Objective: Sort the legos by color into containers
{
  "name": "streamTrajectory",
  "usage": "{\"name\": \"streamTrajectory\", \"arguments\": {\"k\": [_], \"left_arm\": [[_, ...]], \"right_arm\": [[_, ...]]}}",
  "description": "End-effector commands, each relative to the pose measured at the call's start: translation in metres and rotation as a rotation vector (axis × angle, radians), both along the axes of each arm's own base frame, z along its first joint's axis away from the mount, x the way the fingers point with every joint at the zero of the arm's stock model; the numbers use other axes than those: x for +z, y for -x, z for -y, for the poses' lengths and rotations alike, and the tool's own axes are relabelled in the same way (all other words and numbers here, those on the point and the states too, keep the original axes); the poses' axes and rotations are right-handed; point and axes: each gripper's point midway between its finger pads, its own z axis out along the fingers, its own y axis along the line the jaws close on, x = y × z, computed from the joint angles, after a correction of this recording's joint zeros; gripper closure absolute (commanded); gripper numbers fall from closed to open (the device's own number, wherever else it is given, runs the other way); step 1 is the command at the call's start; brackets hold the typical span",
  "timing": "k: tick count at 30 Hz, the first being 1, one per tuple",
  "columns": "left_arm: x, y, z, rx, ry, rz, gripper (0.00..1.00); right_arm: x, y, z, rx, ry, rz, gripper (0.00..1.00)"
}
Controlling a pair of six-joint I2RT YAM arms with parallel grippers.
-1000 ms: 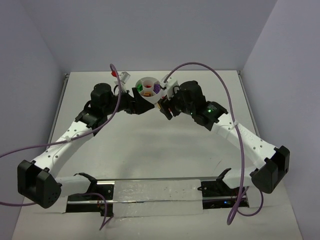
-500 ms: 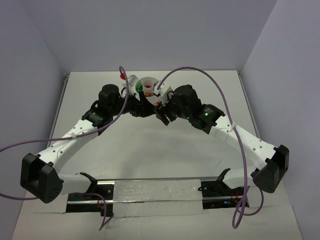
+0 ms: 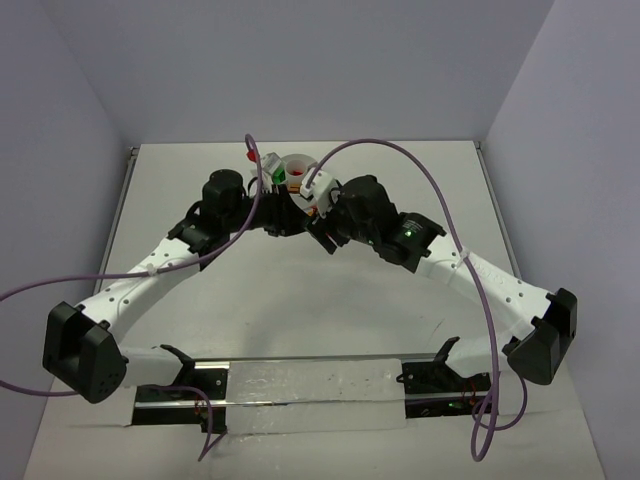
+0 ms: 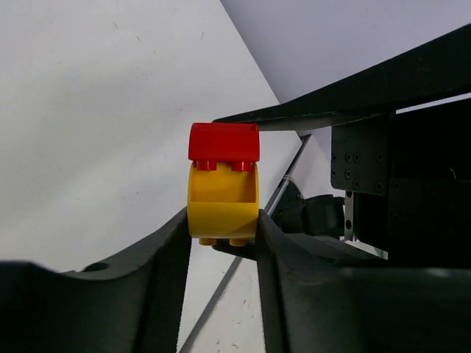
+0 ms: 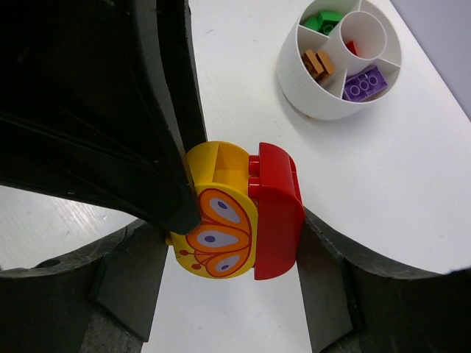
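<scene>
A yellow-and-red lego is held between both grippers above the table. Its yellow half, printed with an orange butterfly, carries a red brick. My left gripper is shut on the yellow half. My right gripper is shut across the pair, one finger against the red brick. The white bowl stands just beyond, holding green, orange-brown, purple and red legos in separate compartments. In the top view the bowl is partly hidden behind both wrists.
Purple cables arc over both arms. The table's left edge rail runs beside the left arm. A metal bar lies along the near edge between the arm bases.
My left gripper has moved in toward the right gripper and closed on the yellow half. The right gripper, still holding the lego, has shifted left in front of the bowl.
</scene>
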Motion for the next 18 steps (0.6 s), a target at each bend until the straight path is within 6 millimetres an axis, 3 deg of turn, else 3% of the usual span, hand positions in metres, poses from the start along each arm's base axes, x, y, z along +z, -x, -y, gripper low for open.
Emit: {"name": "streamTrajectory", "arguments": {"k": [1, 2, 4, 6, 9, 10, 12, 13, 18], "left_arm": [[0.004, 0.010, 0.012, -0.082, 0.035, -0.029, 0.66], [0.003, 0.011, 0.013, -0.089, 0.036, -0.035, 0.70], [-0.001, 0.014, 0.013, -0.103, 0.034, -0.049, 0.88], [-0.004, 0.015, 0.012, -0.105, 0.029, -0.046, 0.99], [0.000, 0.017, 0.008, -0.107, 0.015, 0.015, 1.00], [0.004, 0.017, 0.005, -0.111, 0.005, 0.064, 1.00], [0.010, 0.020, -0.004, -0.128, -0.042, 0.188, 1.00], [0.010, 0.023, -0.008, -0.153, -0.071, 0.245, 1.00], [0.005, 0.042, -0.022, -0.330, -0.147, 0.419, 1.00]], "right_arm": [[0.041, -0.011, -0.004, -0.031, -0.071, 0.131, 1.00], [0.042, -0.012, -0.004, -0.034, -0.070, 0.136, 1.00], [0.042, -0.012, -0.004, -0.038, -0.067, 0.139, 1.00], [0.042, -0.012, -0.003, -0.035, -0.063, 0.137, 0.91], [0.040, -0.009, -0.001, -0.027, -0.052, 0.125, 0.49], [0.039, -0.007, 0.000, -0.022, -0.047, 0.119, 0.30], [0.034, -0.001, 0.004, 0.005, -0.025, 0.089, 0.06], [0.032, 0.002, 0.006, 0.024, -0.015, 0.071, 0.00], [0.038, 0.014, 0.020, 0.130, -0.052, -0.033, 0.00]]}}
